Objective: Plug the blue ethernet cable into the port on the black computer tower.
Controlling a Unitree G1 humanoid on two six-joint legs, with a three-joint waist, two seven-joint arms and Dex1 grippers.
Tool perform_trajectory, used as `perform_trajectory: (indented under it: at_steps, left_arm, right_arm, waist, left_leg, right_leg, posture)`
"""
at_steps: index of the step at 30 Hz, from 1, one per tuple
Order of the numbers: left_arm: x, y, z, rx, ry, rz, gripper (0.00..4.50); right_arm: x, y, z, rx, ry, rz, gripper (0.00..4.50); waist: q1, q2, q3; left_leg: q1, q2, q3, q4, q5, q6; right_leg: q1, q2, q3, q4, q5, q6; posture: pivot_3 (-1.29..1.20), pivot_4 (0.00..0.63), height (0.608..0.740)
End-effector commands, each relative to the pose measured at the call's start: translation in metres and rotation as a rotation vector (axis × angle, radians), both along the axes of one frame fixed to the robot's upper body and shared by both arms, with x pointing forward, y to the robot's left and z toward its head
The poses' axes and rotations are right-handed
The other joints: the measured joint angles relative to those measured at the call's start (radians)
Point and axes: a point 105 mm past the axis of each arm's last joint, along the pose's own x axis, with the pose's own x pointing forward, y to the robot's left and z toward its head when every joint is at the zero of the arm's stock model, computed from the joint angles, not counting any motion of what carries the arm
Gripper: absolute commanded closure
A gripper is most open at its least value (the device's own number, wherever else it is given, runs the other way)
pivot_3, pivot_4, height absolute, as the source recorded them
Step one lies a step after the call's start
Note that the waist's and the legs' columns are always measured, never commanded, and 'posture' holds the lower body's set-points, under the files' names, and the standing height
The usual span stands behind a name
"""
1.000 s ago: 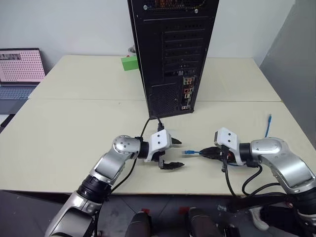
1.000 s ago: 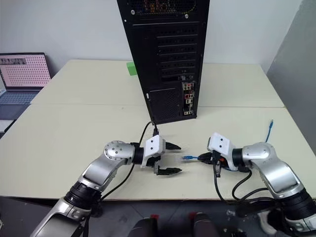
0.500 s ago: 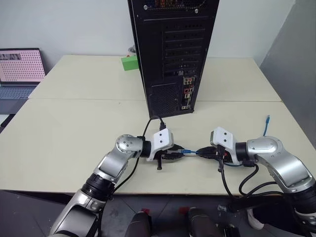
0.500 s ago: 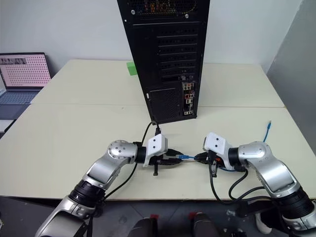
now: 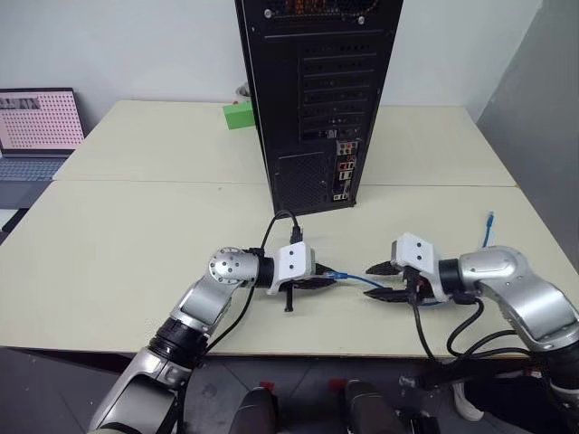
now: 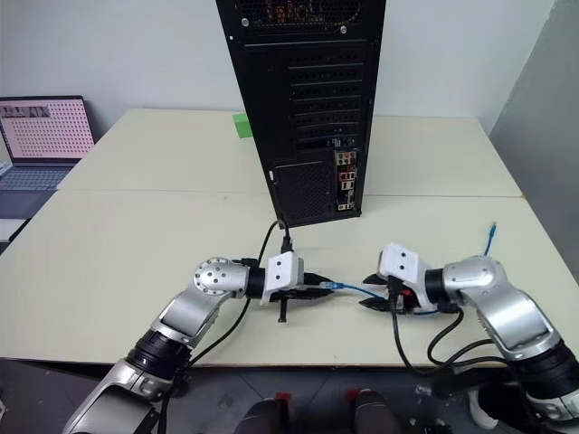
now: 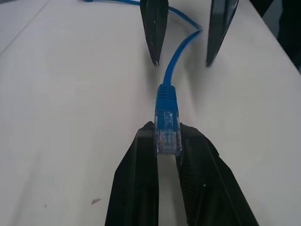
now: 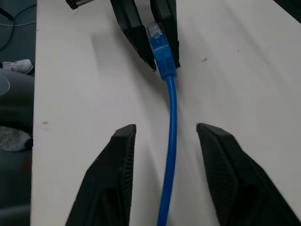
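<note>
Pinching the blue ethernet cable [image 7: 167,126] plug, left claw [image 7: 168,155] sat clamped; right claw [image 8: 167,136] gaped, straddling the wire, empty. Keep plug straight toward the port [image 5: 342,172].

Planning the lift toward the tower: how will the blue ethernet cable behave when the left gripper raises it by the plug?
The blue ethernet cable bends loosely across the table, so it is probably floppy and will trail. The plug, pinched in the left gripper, looks rigid and light, possibly prone to twisting.

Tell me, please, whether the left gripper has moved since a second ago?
Yes. The left gripper has shut on the blue ethernet cable plug, sitting about as far from the black computer tower as before.
</note>
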Motion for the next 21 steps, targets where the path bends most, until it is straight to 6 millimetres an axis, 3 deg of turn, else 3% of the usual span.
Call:
perform_trajectory:
  at_steps: [1,4,8,12,21]
  left_arm:
    - [-0.005,0.003,0.014,-0.040,-0.274,-0.060,4.21]
    - [-0.012,0.004,0.015,-0.064,-0.415,-0.108,4.21]
    - [-0.024,0.007,0.017,-0.098,-0.612,-0.190,4.21]
    - [-0.022,0.007,0.024,-0.125,-0.728,-0.198,4.21]
    - [-0.014,0.007,0.028,-0.120,-0.811,-0.174,4.21]
  right_arm:
    - [-0.011,0.001,0.032,0.153,0.058,-0.011,1.41]
    - [-0.014,0.006,0.034,0.211,0.101,-0.029,0.66]
    - [-0.015,0.017,0.029,0.257,0.142,-0.052,0.65]
    - [-0.017,0.027,0.023,0.277,0.168,-0.050,0.65]
    - [-0.020,0.049,0.017,0.312,0.213,-0.019,0.65]
  waist:
    - [0.001,0.000,0.000]
    - [0.008,0.000,0.000]
    - [0.011,0.000,0.000]
    - [0.019,0.000,0.000]
    - [0.017,0.000,0.000]
  left_leg:
    - [0.000,0.000,0.000,0.000,0.000,0.000]
    - [0.000,0.000,0.000,0.000,0.000,0.000]
    - [0.000,0.000,0.000,0.000,0.000,0.000]
    - [0.000,0.000,0.000,0.000,0.000,0.000]
    - [-0.001,0.000,0.000,0.000,0.000,0.000]
  right_leg:
    - [0.000,0.000,0.000,0.000,0.000,0.000]
    - [0.000,0.000,0.000,0.000,0.000,0.000]
    - [0.000,0.000,0.000,0.000,0.000,0.000]
    - [0.000,0.000,0.000,0.000,0.000,0.000]
    - [0.000,0.000,0.000,0.000,0.000,0.001]
  posture:
    - [0.00,0.150,0.740]
    - [0.00,0.150,0.740]
    - [0.00,0.150,0.740]
    - [0.00,0.150,0.740]
    - [0.00,0.150,0.740]
